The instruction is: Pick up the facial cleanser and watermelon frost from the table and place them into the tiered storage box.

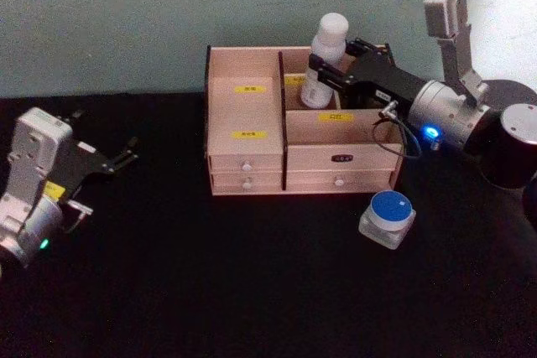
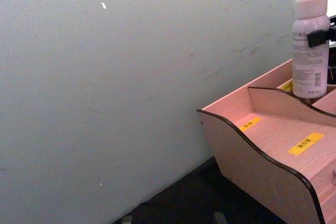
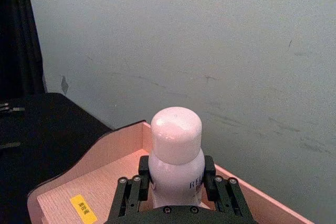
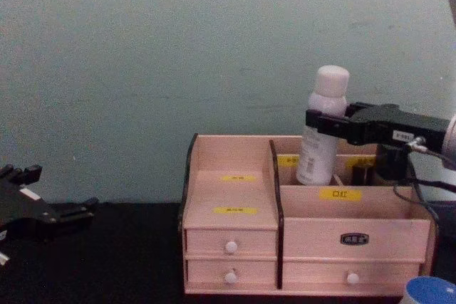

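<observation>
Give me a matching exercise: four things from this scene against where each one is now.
Things:
1. cleanser
2. frost jar
3. left gripper
4. right gripper

Places:
A. on the table, in front of the box's right end
B. clamped around the bottle, above the box
C. lower end in a back compartment of the box
D. open, over the table left of the box, holding nothing

Pairs: 1-C, 2-A, 3-D, 4-B

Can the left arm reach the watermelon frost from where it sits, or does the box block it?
Probably yes, though it's a stretch: the watermelon frost stands in front of the tiered storage box, right end, so the left gripper could pass along the drawers.
</observation>
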`<state>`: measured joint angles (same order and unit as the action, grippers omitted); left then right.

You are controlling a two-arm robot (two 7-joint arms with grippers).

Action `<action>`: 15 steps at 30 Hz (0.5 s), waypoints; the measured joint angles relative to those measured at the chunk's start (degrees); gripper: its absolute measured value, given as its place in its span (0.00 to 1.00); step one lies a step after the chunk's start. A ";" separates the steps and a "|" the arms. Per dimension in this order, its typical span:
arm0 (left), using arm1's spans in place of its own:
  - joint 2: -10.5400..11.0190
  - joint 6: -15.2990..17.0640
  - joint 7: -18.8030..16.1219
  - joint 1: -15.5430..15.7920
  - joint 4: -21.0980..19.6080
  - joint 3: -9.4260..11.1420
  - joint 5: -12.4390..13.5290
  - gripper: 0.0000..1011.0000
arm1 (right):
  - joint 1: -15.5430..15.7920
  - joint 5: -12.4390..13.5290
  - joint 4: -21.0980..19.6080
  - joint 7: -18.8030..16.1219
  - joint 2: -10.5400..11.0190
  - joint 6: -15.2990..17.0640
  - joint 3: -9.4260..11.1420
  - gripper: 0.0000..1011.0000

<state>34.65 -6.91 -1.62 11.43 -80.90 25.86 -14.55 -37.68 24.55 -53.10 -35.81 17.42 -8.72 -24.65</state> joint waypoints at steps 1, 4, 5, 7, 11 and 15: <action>0.00 0.00 0.00 0.00 0.00 0.00 0.00 0.99 | -0.28 -0.16 0.62 -0.13 -0.31 -0.03 0.03 0.58; 0.00 0.00 0.00 0.00 0.00 0.00 0.00 0.99 | -0.76 -0.63 1.84 -0.38 -0.82 -0.09 0.05 0.58; 0.00 0.00 0.00 0.00 0.00 0.00 0.00 0.99 | -0.84 -0.74 2.04 -0.41 -0.92 -0.08 0.05 0.58; 0.00 0.00 0.00 0.00 0.00 0.00 0.00 0.99 | -1.07 -1.05 2.66 -0.46 -1.15 -0.09 0.00 0.58; 0.00 0.00 0.00 0.00 0.00 0.00 0.00 0.99 | -1.48 -1.91 4.01 -0.65 -1.62 0.29 -0.29 0.58; 0.00 0.00 0.00 0.00 0.00 0.00 0.00 0.99 | -1.76 -2.61 5.26 -0.70 -2.01 0.78 -0.49 0.58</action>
<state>34.64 -6.91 -1.62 11.43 -80.90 25.86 -14.55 -39.44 21.94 -47.84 -36.51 15.41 -7.94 -25.15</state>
